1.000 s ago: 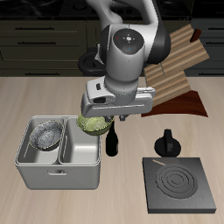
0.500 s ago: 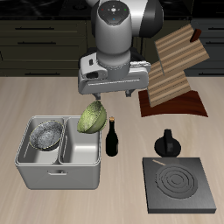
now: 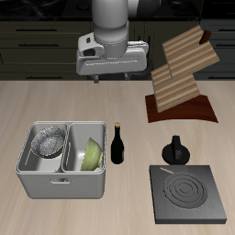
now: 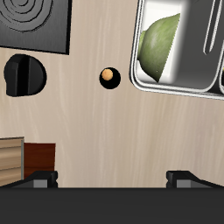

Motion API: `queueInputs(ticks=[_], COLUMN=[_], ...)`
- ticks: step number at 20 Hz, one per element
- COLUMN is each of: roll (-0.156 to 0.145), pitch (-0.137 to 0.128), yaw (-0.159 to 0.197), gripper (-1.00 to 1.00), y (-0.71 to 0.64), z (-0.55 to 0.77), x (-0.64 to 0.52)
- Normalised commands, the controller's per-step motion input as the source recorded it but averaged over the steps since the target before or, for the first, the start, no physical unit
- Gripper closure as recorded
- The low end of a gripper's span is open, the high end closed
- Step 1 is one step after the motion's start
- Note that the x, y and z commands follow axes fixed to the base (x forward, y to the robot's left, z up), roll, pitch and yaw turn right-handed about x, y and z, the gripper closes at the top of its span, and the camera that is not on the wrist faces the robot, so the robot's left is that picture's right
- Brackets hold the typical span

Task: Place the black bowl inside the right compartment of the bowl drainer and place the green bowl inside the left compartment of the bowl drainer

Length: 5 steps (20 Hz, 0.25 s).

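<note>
The grey bowl drainer (image 3: 61, 186) stands near the table's front edge. The black bowl (image 3: 46, 142), speckled and silvery, lies in the well farther from the wine bottle. The green bowl (image 3: 90, 156) leans tilted on its edge in the well beside the bottle, also seen in the wrist view as the green bowl (image 4: 159, 44) inside the drainer (image 4: 175, 90). My gripper (image 3: 110, 78) hangs high above the table, behind the drainer, open and holding nothing. In the wrist view the gripper (image 4: 112, 179) shows both fingers spread wide. The black bowl is out of the wrist view.
A dark wine bottle (image 3: 117, 144) stands right beside the drainer; its cork-coloured bottle top (image 4: 108, 76) shows from above. A black pot (image 3: 174, 150) sits behind a black stove plate (image 3: 188, 195). A wooden rack (image 3: 179, 73) stands farther back.
The gripper let go of the green bowl, which dropped into the well beside the bottle. The arm then rose and drew back from the drainer.
</note>
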Motion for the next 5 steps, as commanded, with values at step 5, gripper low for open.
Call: queueInputs(ticks=[5], roll=[-0.026], pitch=[0.004], yaw=[0.010], gripper=[-1.00], y=[-0.15], z=[-0.03], x=[-0.09])
